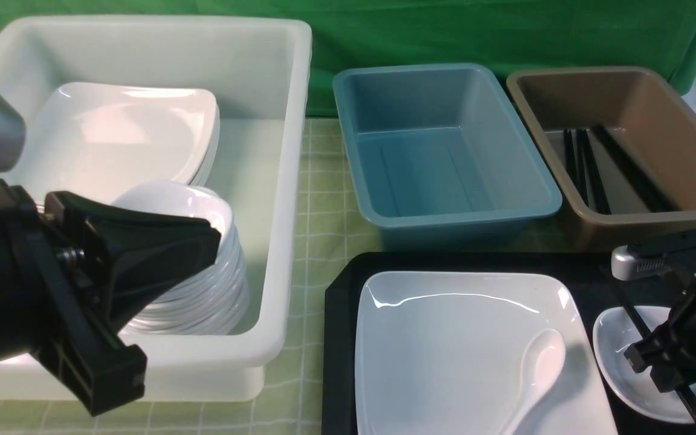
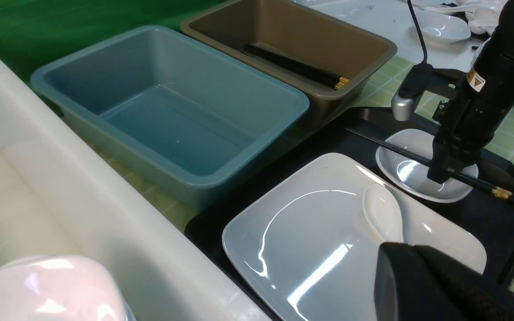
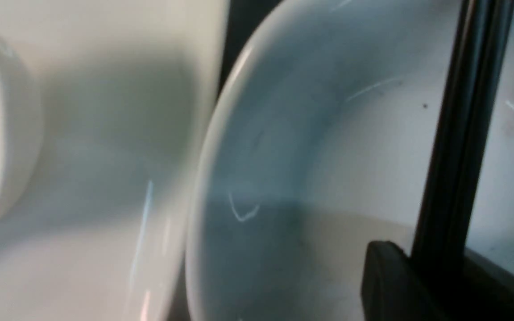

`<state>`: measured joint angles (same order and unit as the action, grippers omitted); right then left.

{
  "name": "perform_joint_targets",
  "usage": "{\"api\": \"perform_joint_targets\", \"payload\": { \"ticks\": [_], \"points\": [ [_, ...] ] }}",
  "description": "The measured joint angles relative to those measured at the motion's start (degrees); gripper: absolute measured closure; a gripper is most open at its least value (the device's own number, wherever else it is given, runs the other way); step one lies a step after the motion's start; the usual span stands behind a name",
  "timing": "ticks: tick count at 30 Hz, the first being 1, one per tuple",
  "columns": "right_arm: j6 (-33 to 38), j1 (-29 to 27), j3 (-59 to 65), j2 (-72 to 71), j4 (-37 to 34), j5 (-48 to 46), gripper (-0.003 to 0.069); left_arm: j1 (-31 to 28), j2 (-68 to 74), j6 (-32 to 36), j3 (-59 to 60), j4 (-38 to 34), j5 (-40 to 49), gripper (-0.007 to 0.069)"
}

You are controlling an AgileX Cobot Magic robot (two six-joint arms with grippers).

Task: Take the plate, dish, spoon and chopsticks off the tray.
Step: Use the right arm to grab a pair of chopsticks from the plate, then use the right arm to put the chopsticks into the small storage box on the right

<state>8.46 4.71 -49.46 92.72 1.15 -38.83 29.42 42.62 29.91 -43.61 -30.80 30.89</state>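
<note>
The black tray (image 1: 339, 314) carries the large white plate (image 1: 444, 350), and the white spoon (image 1: 538, 362) lies on the plate's right part. To the right of the plate sits the small dish (image 1: 620, 350), with the black chopsticks (image 1: 632, 317) lying across it. My right gripper (image 1: 656, 362) is down over the dish and shut on the chopsticks (image 3: 462, 133), which pass between its fingers (image 3: 386, 276). Over the white tub, my left gripper (image 1: 212, 241) is shut and holds nothing. In the left wrist view its tip (image 2: 413, 249) hangs before the plate (image 2: 310, 249) and spoon (image 2: 382, 211).
The deep white tub (image 1: 287, 181) at the left holds stacked plates (image 1: 130, 133) and a stack of small dishes (image 1: 203, 290). Behind the tray stand a teal bin (image 1: 348, 121) and a brown bin (image 1: 656, 217) that holds black chopsticks (image 1: 583, 169).
</note>
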Motion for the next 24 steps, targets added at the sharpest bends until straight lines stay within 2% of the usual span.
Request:
{"api": "perform_joint_targets", "payload": {
  "ticks": [6, 9, 11, 14, 17, 24],
  "points": [
    [2.35, 1.58, 0.00, -4.93, -1.15, -4.54, 0.0522, 0.00, 0.00, 0.00, 0.00, 0.00, -1.35, 0.0615],
    [3.61, 4.58, -2.45, -10.39, -5.57, -7.53, 0.0522, 0.00, 0.00, 0.12, 0.00, -0.61, -4.86, 0.0615],
    [4.17, 4.94, -4.43, -11.65, -8.08, -7.91, 0.0522, 0.00, 0.00, 0.47, 0.00, -1.32, -6.91, 0.0615],
    [4.84, 4.06, -12.59, -11.89, -12.31, -6.71, 0.0522, 0.00, 0.00, 4.59, -0.80, -3.35, -10.33, 0.0615],
    [4.96, 0.77, -23.65, -7.45, -15.44, -1.37, 0.0522, 0.00, 0.00, 9.07, -2.96, -5.34, -10.97, 0.0615],
    [4.06, -4.82, -41.38, 11.44, -17.35, 13.13, 0.0522, 0.00, -0.11, 10.41, -4.69, -6.70, -10.99, 0.0615]
  ]
}}
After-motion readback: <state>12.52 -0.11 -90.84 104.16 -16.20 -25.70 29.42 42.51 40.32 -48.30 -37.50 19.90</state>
